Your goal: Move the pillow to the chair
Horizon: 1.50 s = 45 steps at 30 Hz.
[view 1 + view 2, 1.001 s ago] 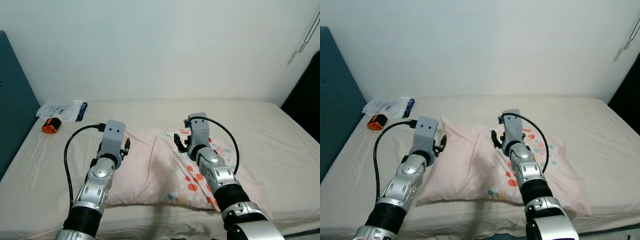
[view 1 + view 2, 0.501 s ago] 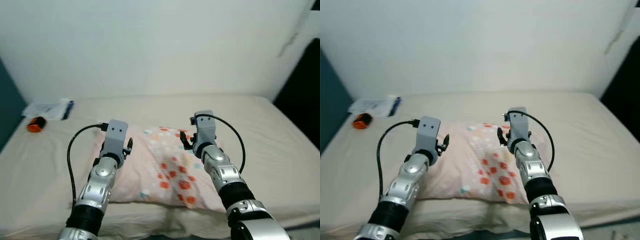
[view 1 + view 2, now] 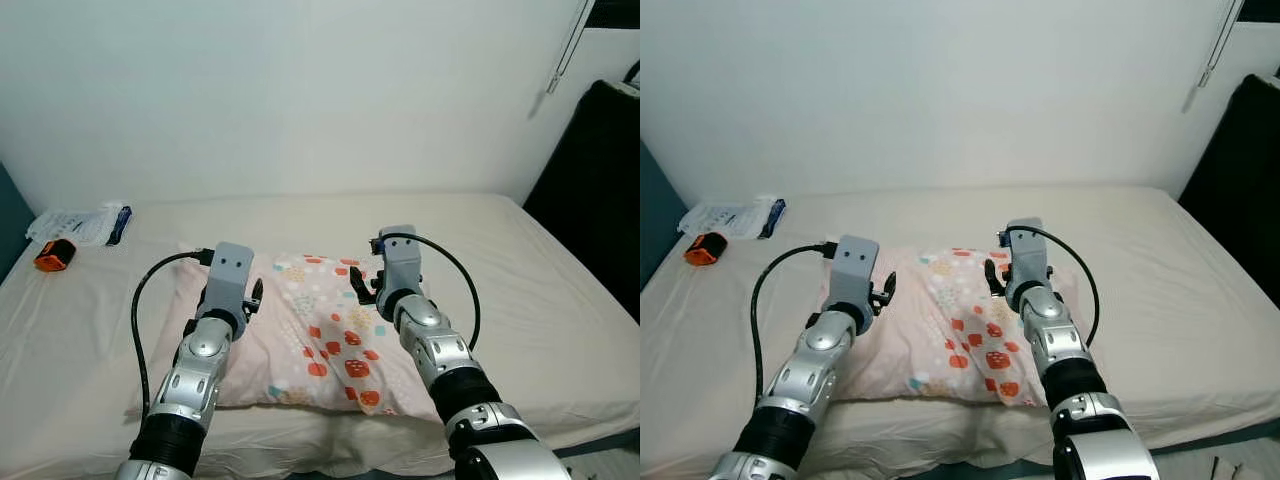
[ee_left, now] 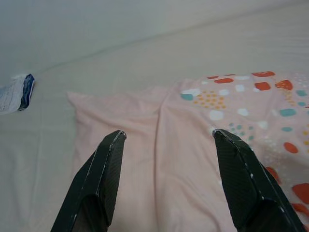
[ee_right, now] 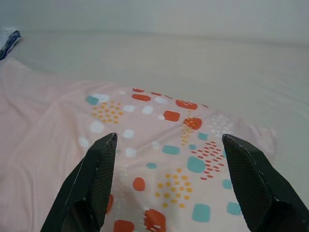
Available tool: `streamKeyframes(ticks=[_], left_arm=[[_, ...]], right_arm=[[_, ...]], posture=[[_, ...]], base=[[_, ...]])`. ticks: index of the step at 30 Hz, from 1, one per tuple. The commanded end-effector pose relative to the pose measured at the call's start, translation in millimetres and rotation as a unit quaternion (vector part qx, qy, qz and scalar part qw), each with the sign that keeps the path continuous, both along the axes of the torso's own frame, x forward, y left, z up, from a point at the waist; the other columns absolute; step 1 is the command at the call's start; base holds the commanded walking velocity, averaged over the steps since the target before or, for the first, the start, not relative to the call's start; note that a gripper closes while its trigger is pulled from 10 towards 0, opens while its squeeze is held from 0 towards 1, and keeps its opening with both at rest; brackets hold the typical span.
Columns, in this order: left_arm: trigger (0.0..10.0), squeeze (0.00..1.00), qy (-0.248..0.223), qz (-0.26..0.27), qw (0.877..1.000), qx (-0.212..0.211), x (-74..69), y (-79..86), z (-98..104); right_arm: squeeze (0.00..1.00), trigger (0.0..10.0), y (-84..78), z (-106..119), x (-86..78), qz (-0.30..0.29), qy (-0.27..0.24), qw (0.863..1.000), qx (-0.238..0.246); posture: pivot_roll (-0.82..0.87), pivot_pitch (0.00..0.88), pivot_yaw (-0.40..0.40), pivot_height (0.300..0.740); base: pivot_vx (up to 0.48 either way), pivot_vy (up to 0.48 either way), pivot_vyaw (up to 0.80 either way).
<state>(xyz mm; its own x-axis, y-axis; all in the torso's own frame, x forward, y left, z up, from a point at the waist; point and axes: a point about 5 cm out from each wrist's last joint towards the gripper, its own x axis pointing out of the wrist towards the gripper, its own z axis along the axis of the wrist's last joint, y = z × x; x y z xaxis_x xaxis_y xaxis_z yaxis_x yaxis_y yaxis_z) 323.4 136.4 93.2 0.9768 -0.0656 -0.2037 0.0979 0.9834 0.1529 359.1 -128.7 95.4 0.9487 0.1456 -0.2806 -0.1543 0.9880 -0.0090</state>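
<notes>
A pink pillow [image 3: 310,340] with red, teal and orange spots lies flat on the bed [image 3: 500,260], just in front of me. Both arms reach out over it. My left gripper [image 4: 166,135] hovers open above the plain pink end of the pillow [image 4: 135,145], with nothing between its fingers. Open as well, my right gripper [image 5: 169,137] hangs above the spotted part of the pillow [image 5: 159,145], holding nothing. In the left eye view the left wrist [image 3: 228,280] and the right wrist [image 3: 395,265] sit over the pillow's far half.
An orange object [image 3: 48,254] and a white packet [image 3: 80,222] lie at the bed's far left corner. A white wall stands behind the bed. A dark upright shape [image 3: 600,190] borders the bed on the right. The bed's right third is bare sheet.
The whole view has swung to the right, so the pillow and the orange object sit further left in the picture. Both arms keep the same pose over the pillow, fingers still open.
</notes>
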Motion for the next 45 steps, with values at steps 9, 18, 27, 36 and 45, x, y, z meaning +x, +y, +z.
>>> streamKeyframes(ticks=[9, 18, 27, 36, 45], left_arm=[[10.0, 0.00, 0.007, 0.007, 1.000, -0.001, -2.3, 3.7, -3], [10.0, 0.00, 0.002, 0.013, 1.000, -0.002, -1.9, 4.7, -2], [10.0, 0.00, 0.015, 0.023, 1.000, -0.010, -4.7, 7.4, -7], [10.0, 0.00, 0.011, 0.067, 0.997, -0.027, -3.7, 21.5, -15], [10.0, 0.00, -0.018, 0.071, 0.997, 0.009, -7.6, 31.6, -21]], right_arm=[[0.00, 10.0, 3.2, 2, 2.2, 0.004, -0.006, 1.000, 0.005], [0.00, 10.0, 3.4, 4, 3.3, 0.005, -0.011, 1.000, 0.008], [0.00, 10.0, 2.2, 3, 2.6, 0.005, -0.007, 1.000, 0.016], [0.00, 10.0, 0.5, -4, -0.7, 0.022, 0.002, 1.000, -0.004], [0.00, 10.0, -3.8, -5, -1.6, 0.021, -0.024, 0.999, -0.002]], posture=[[0.01, 0.000, -0.046, 0.740], [0.01, 0.000, -0.051, 0.740], [0.01, 0.000, -0.057, 0.725], [0.00, 0.000, -0.082, 0.681], [-0.01, 0.000, -0.087, 0.662]], base=[[0.000, 0.161, 0.00], [0.000, 0.000, 0.00], [0.000, 0.000, 0.00], [0.000, 0.000, 0.00], [0.000, 0.000, 0.00]])
